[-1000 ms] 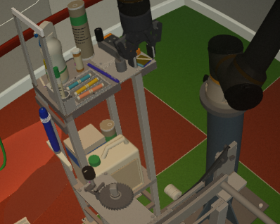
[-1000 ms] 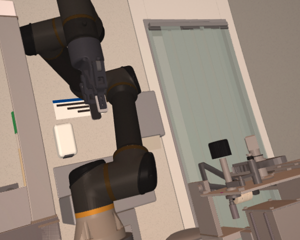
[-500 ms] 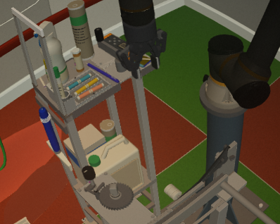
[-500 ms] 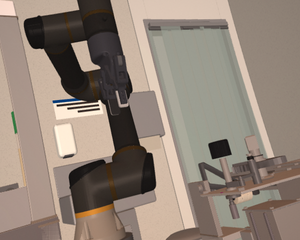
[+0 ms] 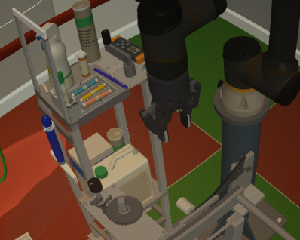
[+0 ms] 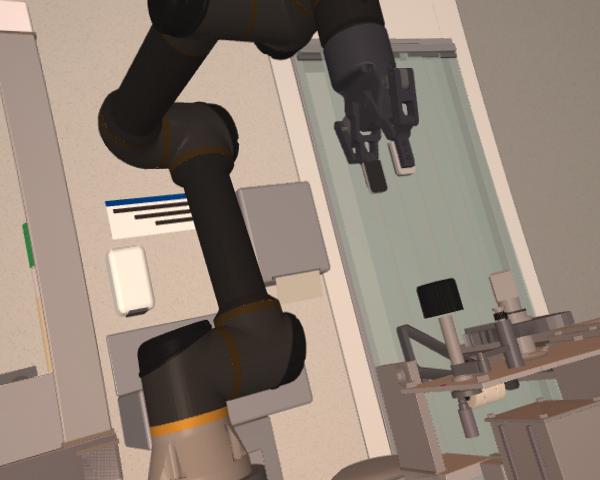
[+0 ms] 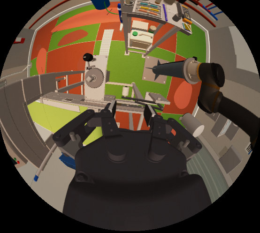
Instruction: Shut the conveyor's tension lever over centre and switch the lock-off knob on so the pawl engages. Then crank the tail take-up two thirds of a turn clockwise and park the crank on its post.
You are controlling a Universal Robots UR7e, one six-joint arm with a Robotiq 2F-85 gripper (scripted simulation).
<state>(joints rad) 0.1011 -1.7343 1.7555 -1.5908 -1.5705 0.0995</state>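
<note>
The black lock-off knob (image 5: 95, 184) stands on its stem right beside the toothed ratchet wheel (image 5: 124, 211), both on a pale plate at the conveyor's end. My gripper (image 5: 173, 126) hangs open and empty high above the conveyor frame (image 7: 101, 99), well up and to the right of the knob (image 6: 439, 297). The dark tension lever (image 5: 231, 177) slants up along the conveyor's side near the robot's blue pedestal. The lever's white grip (image 5: 185, 205) sits beside the frame. In the wrist camera the wheel (image 7: 94, 79) and knob (image 7: 87, 57) lie ahead of my fingers (image 7: 129, 111).
A cream jerrycan (image 5: 127, 171) with a green cap sits on the lower shelf of a tall rack, whose top tray (image 5: 92, 90) carries bottles, markers and a handset. The robot's pedestal (image 5: 241, 143) stands right of the gripper. The floor is red and green.
</note>
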